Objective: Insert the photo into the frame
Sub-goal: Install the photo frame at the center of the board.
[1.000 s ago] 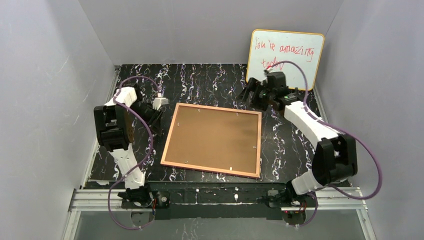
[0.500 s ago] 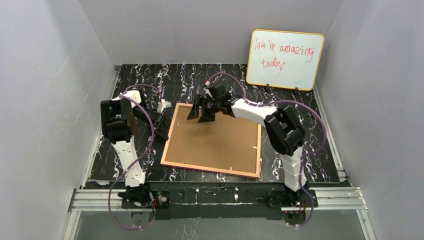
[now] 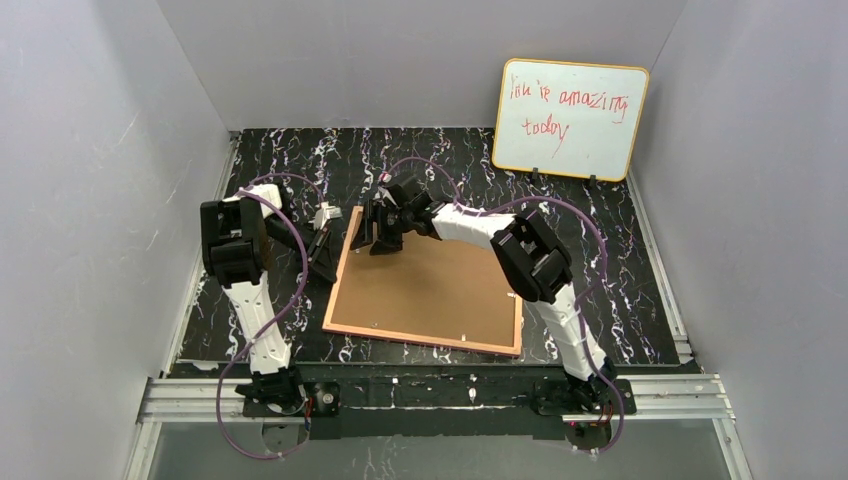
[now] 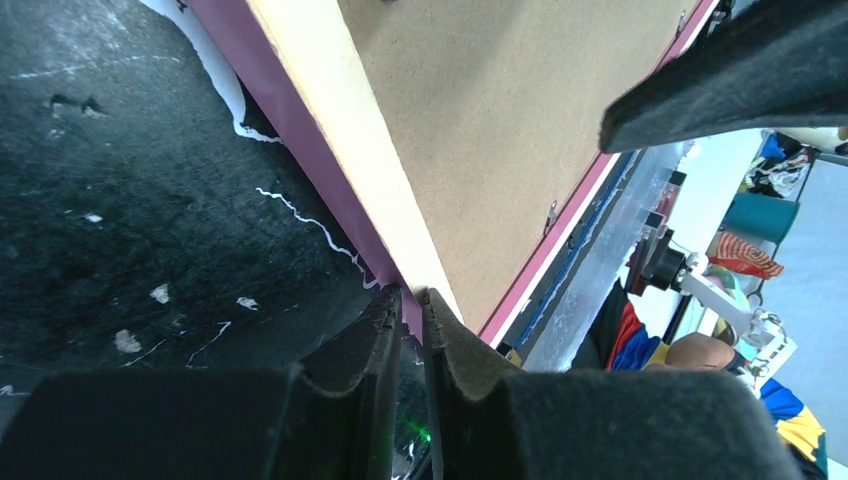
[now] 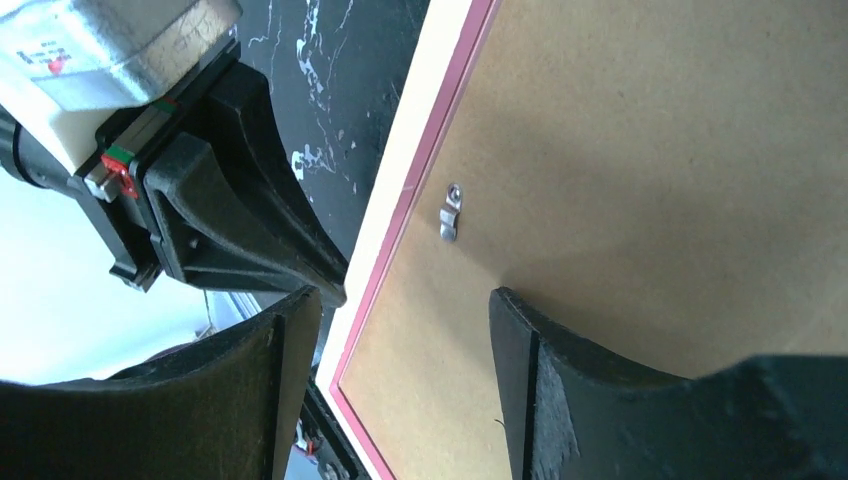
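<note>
The frame (image 3: 430, 290) is laid face down on the table (image 3: 640, 250), brown backing upward, its long axis running left to right, slightly skewed. The right end effector (image 3: 380, 238) is held wide open and empty over the far-left corner, a metal clip (image 5: 449, 212) seen between its fingers. The left end effector (image 4: 405, 300) is almost closed, its tips at the frame's left edge; a grip cannot be told.

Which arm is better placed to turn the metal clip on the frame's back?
Right. The right gripper is open over the back of the frame, with the clip just ahead of its fingers. The left gripper is shut at the frame's edge.
</note>
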